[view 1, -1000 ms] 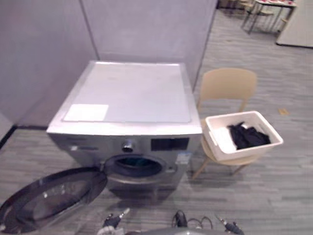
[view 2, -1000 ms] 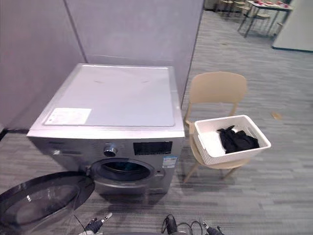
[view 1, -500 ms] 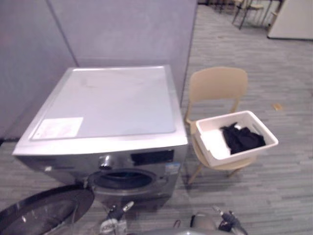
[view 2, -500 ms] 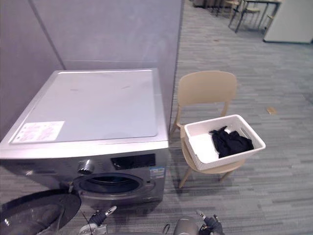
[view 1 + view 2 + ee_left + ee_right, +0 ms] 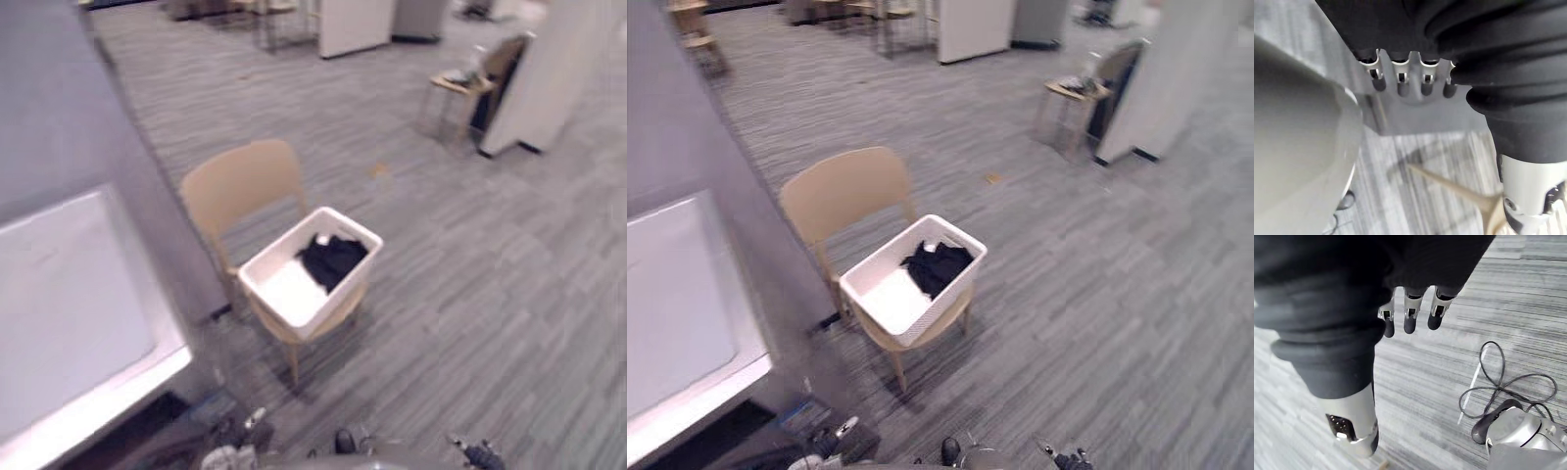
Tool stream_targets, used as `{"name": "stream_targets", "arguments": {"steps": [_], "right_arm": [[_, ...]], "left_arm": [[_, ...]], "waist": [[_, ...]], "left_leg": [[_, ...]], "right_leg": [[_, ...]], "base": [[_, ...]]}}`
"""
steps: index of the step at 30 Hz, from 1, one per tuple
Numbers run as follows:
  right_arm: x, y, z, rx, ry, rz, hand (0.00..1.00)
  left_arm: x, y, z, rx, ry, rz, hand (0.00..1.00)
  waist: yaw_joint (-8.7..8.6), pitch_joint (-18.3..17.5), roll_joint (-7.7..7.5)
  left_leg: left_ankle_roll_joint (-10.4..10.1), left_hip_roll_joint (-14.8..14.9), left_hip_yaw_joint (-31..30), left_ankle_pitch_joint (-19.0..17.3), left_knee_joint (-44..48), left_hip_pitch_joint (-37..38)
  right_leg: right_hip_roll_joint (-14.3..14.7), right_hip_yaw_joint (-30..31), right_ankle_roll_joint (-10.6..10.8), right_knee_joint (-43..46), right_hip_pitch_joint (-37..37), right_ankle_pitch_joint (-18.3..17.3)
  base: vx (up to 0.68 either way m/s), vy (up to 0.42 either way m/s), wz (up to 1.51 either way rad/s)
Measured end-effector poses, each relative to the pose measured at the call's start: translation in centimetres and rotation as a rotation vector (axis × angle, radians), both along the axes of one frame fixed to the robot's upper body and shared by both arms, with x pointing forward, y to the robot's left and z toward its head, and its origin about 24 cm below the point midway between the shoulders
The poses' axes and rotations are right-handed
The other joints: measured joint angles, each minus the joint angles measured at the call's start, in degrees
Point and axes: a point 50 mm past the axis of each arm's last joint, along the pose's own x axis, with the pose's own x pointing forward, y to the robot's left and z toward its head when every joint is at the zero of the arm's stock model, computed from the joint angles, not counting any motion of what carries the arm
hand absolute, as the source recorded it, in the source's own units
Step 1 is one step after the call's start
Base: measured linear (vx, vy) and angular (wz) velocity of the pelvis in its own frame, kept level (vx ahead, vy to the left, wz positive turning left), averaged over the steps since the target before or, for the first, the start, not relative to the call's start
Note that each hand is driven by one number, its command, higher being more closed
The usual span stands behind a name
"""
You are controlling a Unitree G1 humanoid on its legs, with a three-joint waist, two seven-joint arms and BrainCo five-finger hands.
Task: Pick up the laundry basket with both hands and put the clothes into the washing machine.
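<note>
A white laundry basket rests on the seat of a tan chair, near the middle of the eye views. A bundle of black clothes lies in its far end. The washing machine's pale top fills the lower left corner, and my own body shows close by in the left wrist view. My left hand hangs low beside the machine, fingers relaxed and holding nothing. My right hand hangs over the carpet, fingers straight and empty. Both are well short of the basket.
A grey partition wall rises behind the machine on the left. Another tan chair and a white pillar stand far off at the right. Grey carpet spreads to the right of the chair.
The camera has swung right: the machine has slid to the left edge of the picture and its drum opening has left it. Basket and chair themselves have not moved.
</note>
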Motion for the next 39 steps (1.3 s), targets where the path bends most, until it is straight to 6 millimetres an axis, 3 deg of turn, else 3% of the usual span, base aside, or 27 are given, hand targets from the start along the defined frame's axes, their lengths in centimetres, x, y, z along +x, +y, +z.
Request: {"name": "stream_targets", "arguments": {"steps": [2,4,5,6,9,11,12,13,14,15,16,17,18,19,20,21,22,23,24,25,26,29,31,32,33,36,39], "right_arm": [[-0.3,0.4,-0.2,0.012,0.013,-0.001,0.0],[0.5,1.0,-0.2,0.023,-0.004,0.008,0.0],[0.8,1.1,-0.2,0.02,-0.006,0.023,0.0],[1.9,1.2,0.0,0.013,-0.024,0.058,0.0],[3.2,1.7,0.1,0.011,-0.041,0.108,0.0],[4.5,2.3,0.4,0.016,-0.074,0.157,0.0],[4.7,2.9,0.4,0.024,-0.081,0.182,0.0],[4.5,3.1,0.2,0.03,-0.07,0.183,0.0],[3.6,2.9,0.0,0.031,-0.045,0.172,0.0],[3.1,2.1,0.1,0.013,-0.034,0.163,0.0],[3.3,2.0,0.1,0.013,-0.034,0.161,0.0],[2.6,1.3,0.1,0.006,-0.019,0.126,0.0],[1.1,0.7,-0.1,0.003,0.012,0.073,0.0],[0.3,0.5,-0.2,0.004,0.025,0.049,0.0],[-0.9,0.6,-0.3,0.011,0.047,0.02,0.0],[-2.0,1.4,-0.6,0.029,0.066,0.004,0.0],[-2.7,2.0,-0.8,0.046,0.08,-0.007,0.0],[-4.0,3.0,-1.1,0.076,0.109,-0.032,0.0],[-4.8,2.5,-0.9,0.064,0.107,-0.08,0.0],[-4.9,2.3,-0.8,0.059,0.101,-0.095,0.0],[-4.7,2.2,-0.7,0.055,0.09,-0.095,0.0],[-4.0,2.0,-0.7,0.055,0.079,-0.087,0.0],[-3.4,1.8,-0.7,0.054,0.067,-0.083,0.0],[-3.4,1.9,-0.8,0.062,0.074,-0.081,0.0],[-3.4,2.0,-0.8,0.065,0.079,-0.081,0.0],[-3.8,1.7,-1.0,0.07,0.095,-0.124,0.0],[-4.2,1.5,-1.0,0.069,0.102,-0.148,0.0]], "left_arm": [[-0.7,0.3,-0.2,-0.015,0.035,0.029,0.0],[-0.4,-0.2,-0.2,-0.069,0.036,0.032,0.0],[-0.3,-0.2,-0.2,-0.088,0.036,0.044,0.0],[-0.2,-0.1,-0.2,-0.092,0.04,0.047,0.0],[-0.4,0.1,-0.4,-0.119,0.055,0.125,0.0],[-0.9,0.5,-0.4,-0.118,0.068,0.162,0.0],[-0.8,1.2,-0.4,-0.117,0.062,0.179,0.0],[-0.5,1.9,-0.2,-0.092,0.056,0.163,0.0],[-0.4,2.0,-0.1,-0.055,0.051,0.11,0.0],[-0.7,1.3,-0.1,-0.031,0.037,0.064,0.0],[-0.6,1.5,0.0,-0.011,0.019,0.06,0.0],[-0.2,1.3,0.0,-0.007,0.015,0.053,0.0],[0.1,0.7,0.0,-0.02,0.005,0.052,0.0],[0.3,0.3,0.0,-0.026,-0.002,0.052,0.0],[0.5,-0.1,0.1,-0.034,-0.018,0.052,0.0],[1.1,-0.1,0.3,-0.033,-0.04,0.05,0.0],[1.3,0.3,0.4,-0.019,-0.049,0.047,0.0],[1.7,0.2,0.5,-0.02,-0.057,0.044,0.0],[1.8,-1.0,0.4,-0.045,-0.06,0.027,0.0],[1.9,-1.3,0.4,-0.051,-0.061,0.025,0.0],[1.9,-1.4,0.4,-0.05,-0.058,0.018,0.0],[2.2,-2.1,0.4,-0.06,-0.061,-0.003,0.0],[1.9,-2.0,0.3,-0.059,-0.048,-0.002,0.0],[1.6,-1.6,0.2,-0.052,-0.036,0.004,0.0],[1.4,-1.4,0.1,-0.049,-0.032,0.01,0.0],[1.5,-0.4,0.2,-0.033,-0.032,0.029,0.0],[1.2,0.1,0.2,-0.022,-0.031,0.031,0.0]], "waist": [[0.04,0.06,0.35],[0.58,0.59,1.17],[1.4,0.42,1.17],[1.78,0.7,0.76],[2.02,1.16,0.43],[2.26,1.02,-0.09],[1.8,1.29,-3.0],[0.68,1.98,-4.79],[0.24,1.61,-4.79],[0.7,0.75,-1.9],[0.67,1.29,-2.95],[-0.65,1.26,-2.52],[-0.86,1.59,-2.13],[-0.88,1.66,-1.38],[-1.3,0.98,-1.6],[-1.5,0.27,-2.67],[-1.49,-0.43,-4.76],[-1.57,-0.44,-5.65],[-1.81,-1.48,-4.2],[-1.43,-1.85,-3.55],[-1.88,-2.29,-2.72],[-1.7,-2.8,-2.78],[-1.67,-3.05,-2.47],[-1.72,-3.15,-3.68],[-1.68,-3.34,-3.6],[-1.67,-2.43,-4.36],[-1.77,-1.87,-4.47]], "left_leg": [[-0.66,-5.11,-0.4,-0.85,-12.1,-2.62],[-2.98,-8.02,-2.8,3.31,-29.96,-4.28],[-3.3,-8.4,-2.85,5.24,-31.9,-3.68],[-1.29,-8.75,-2.16,7.32,-35.15,-2.47],[-0.55,-8.48,-0.47,8.06,-36.03,0.25],[-0.18,-9.14,-0.3,7.36,-40.18,3.85],[-0.33,-10.89,-0.16,7.29,-40.48,4.27],[-0.43,-12.94,-1.42,7.24,-39.4,5.14],[0.22,-14.2,-2.47,6.65,-34.7,4.84],[3.05,-13.11,-4.28,4.5,-36.27,6.71],[2.16,-13.11,-3.17,4.03,-38.52,8.81],[2.04,-12.66,-4.34,4.06,-38.87,9.92],[1.47,-11.27,-5.78,3.74,-39.43,11.32],[0.9,-10.34,-6.73,3.63,-39.61,11.81],[-1.34,-8.39,-8.54,3.4,-39.73,11.63],[-3.21,-7.41,-10.46,2.95,-39.84,11.23],[-4.89,-7.38,-11.57,2.91,-39.93,10.94],[-7.18,-5.72,-13.54,2.77,-39.76,10.53],[-7.47,-3.75,-12.34,3.07,-39.08,9.96],[-6.96,-3.57,-11.26,3.75,-39.43,10.13],[-7.82,-1.35,-6.66,5.62,-40.59,10.74],[-10.01,1.1,-3.39,11.05,-44.78,12.53],[-10.86,2.19,-3.89,12.56,-44.59,12.39],[-11.25,2.38,-3.86,13.77,-44.06,11.25],[-11.4,2.51,-3.88,14.2,-43.37,10.85],[-10.98,4.36,-1.45,14.6,-35.65,6.01],[-8.25,4.95,4.0,16.46,-36.27,5.2]], "right_leg": [[-0.33,3.0,0.01,-1.17,0.94,-0.01],[-0.23,4.41,-0.65,-3.29,0.83,0.39],[-0.2,5.22,-0.6,-3.27,0.58,0.35],[-0.18,5.76,0.76,-1.29,-0.68,-1.23],[0.25,5.28,3.41,3.24,-0.73,-4.54],[-2.02,-1.13,10.53,9.6,-2.25,-9.14],[-4.45,-3.9,15.22,19.85,-6.84,-9.97],[-5.89,-5.76,14.83,21.39,-6.79,-9.8],[-7.08,-7.96,14.98,18.8,-4.22,-13.09],[-7.65,-11.67,13.95,21.52,-4.63,-15.3],[-10.57,-13.48,7.81,32.34,-8.21,-15.35],[-14.77,-14.46,5.23,40.44,-10.73,-15.51],[-18.24,-13.5,5.43,41.98,-11.6,-15.63],[-19.47,-12.38,5.6,40.86,-11.73,-15.53],[-21.46,-8.95,6.8,34.68,-11.46,-14.48],[-23.57,-4.71,8.34,24.96,-9.47,-11.88],[-25.17,-2.3,7.85,17.88,-7.71,-9.81],[-25.52,-4.11,16.61,14.12,-5.85,-6.97],[-23.27,-6.47,14.6,13.11,-4.73,-7.2],[-22.44,-7.24,14.62,13.14,-4.59,-7.05],[-21.32,-10.06,13.75,13.18,-3.37,-7.82],[-18.96,-13.34,12.45,13.01,-1.16,-8.7],[-18.29,-15.0,12.26,12.82,-0.23,-8.77],[-18.35,-16.13,11.57,12.66,0.27,-9.14],[-18.43,-16.94,11.2,12.45,0.72,-9.35],[-18.23,-22.19,9.95,10.32,5.07,-9.77],[-18.23,-28.79,9.21,8.08,9.66,-10.94]], "base": [[0.12,0.073,-0.78],[0.12,0.064,-0.31],[0.14,0.045,-0.1],[0.16,0.023,-0.06],[0.15,-0.042,-0.01],[0.11,-0.054,-0.09],[0.04,-0.133,0.3],[0.06,-0.135,0.58],[0.22,-0.068,0.3],[0.27,-0.034,-0.16],[0.24,-0.071,-0.16],[0.18,-0.213,0.15],[0.14,-0.257,0.45],[0.19,-0.378,0.51],[0.15,-0.438,0.75],[0.16,-0.483,0.88],[0.18,-0.585,0.98],[0.2,-0.531,0.9],[0.21,-0.479,0.71],[0.21,-0.332,0.58],[0.17,-0.238,0.37],[0.19,-0.335,0.37],[0.09,-0.17,0.42],[0.06,-0.128,0.44],[0.04,-0.137,0.66],[0.01,-0.122,0.86],[-0.05,-0.115,1.2]]}}
